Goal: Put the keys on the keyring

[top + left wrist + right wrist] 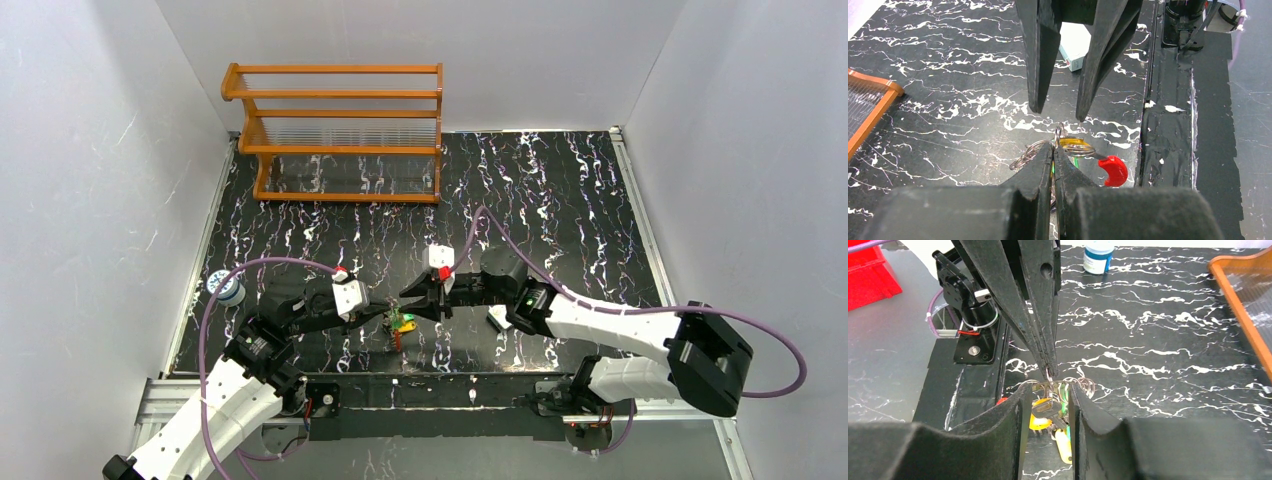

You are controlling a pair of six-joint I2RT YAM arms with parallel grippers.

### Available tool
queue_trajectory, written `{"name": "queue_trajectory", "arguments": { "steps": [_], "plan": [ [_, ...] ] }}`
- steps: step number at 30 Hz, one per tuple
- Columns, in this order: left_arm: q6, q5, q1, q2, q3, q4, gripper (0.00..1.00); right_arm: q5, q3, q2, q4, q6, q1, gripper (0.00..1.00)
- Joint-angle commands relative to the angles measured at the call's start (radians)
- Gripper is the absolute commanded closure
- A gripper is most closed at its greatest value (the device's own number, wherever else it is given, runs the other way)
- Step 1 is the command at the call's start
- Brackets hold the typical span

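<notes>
The keyring (1030, 152) is a bunch of thin silver wire rings held well above the table, between both arms. My left gripper (1054, 146) is shut on one upright ring of it; in the right wrist view it (1048, 371) comes down from above. Below the rings hang the keys (1048, 412): a yellow head (1040, 422), a dark key, a green piece (1064, 405) and a yellow tag (1063, 445). A red crescent (1113, 170) sticks out sideways. My right gripper (1048, 405) is open, its fingertips just short of the upright ring. From above, the bunch (400, 326) is tiny.
An orange wooden rack (340, 130) stands at the back left. A small blue and white jar (226, 290) sits near the left edge. A flat white box (1073, 47) lies beside the right arm. The table's front edge (1168, 150) is taped black.
</notes>
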Motion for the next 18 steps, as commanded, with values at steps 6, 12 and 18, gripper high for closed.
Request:
{"name": "queue_trajectory", "arguments": {
  "steps": [6,12,18],
  "plan": [
    [0.001,0.033,-0.004,-0.008,0.001,0.039,1.0,-0.055,0.033,0.073,0.118,0.032,-0.002,0.66],
    [0.001,0.038,-0.004,-0.007,0.001,0.041,1.0,-0.036,0.028,0.102,0.132,0.03,-0.002,0.73],
    [0.0,0.039,-0.004,-0.004,0.001,0.041,1.0,-0.038,0.028,0.117,0.151,0.04,-0.002,0.87]
  ]
}}
